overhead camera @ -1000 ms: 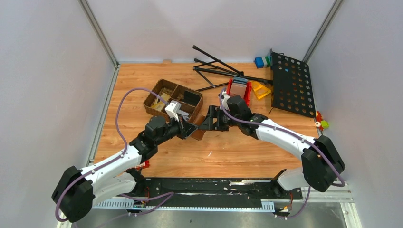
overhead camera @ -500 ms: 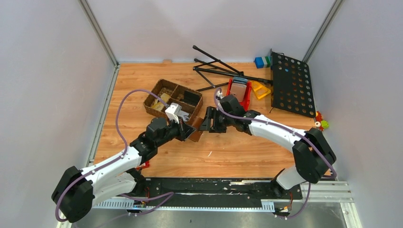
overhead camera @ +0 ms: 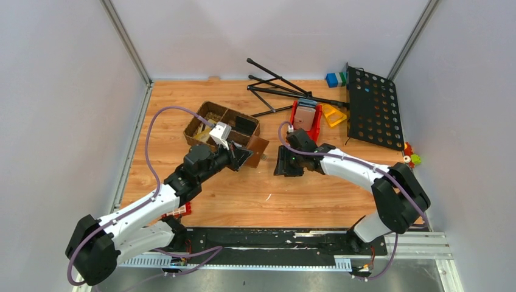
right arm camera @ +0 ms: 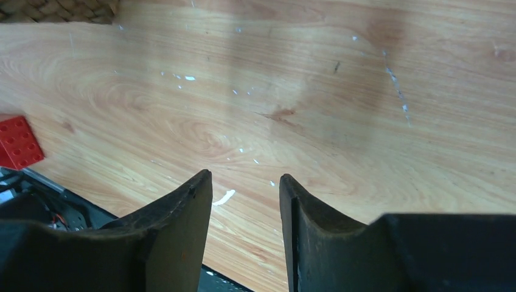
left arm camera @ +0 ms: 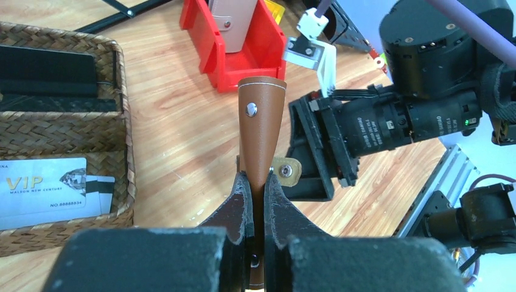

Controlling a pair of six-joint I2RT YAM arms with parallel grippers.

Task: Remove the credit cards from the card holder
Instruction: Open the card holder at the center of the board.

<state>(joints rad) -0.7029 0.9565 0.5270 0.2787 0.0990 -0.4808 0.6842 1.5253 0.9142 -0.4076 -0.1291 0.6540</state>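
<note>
A: What's been changed in the last sec?

B: The right jaws have been drawn off to the right, away from the card holder [overhead camera: 255, 148], and are now held low over bare tabletop [right arm camera: 274, 73]. They've been narrowed to approx. half spread. Nothing is seen btwn them, only wood. The card holder has been carried farther back, to just beside the wicker basket [overhead camera: 201, 115], at its near-right corner. It's pinched edge-on by the left jaws, which are pressed tight on it.

A: Meaning for the task?

B: No card is seen w/ the right jaws, so that reach is judged a miss or an abort, and another is prob. needed. Whether cards remain inside can't be told, since only the holder's edge is shown in the left wrist view. Two pale credit cards [left arm camera: 42, 185], the top one marked VIP, lie in one basket compartment and are judged already taken out.

A: Materials, shapes?

B: Holder: smooth tan leather-look, pale-stitched at the rim, tapering, w/ a metal stud and a small tab clasp at its right. Basket: coarse woven fibre, divided. Tabletop: glossy wood grain w/ white scuffs. Cards: thin, flat, stiff-looking, so an edge pinch is judged needed. A red studded block [right arm camera: 18, 143] is seen at the left edge of the right wrist view.
</note>
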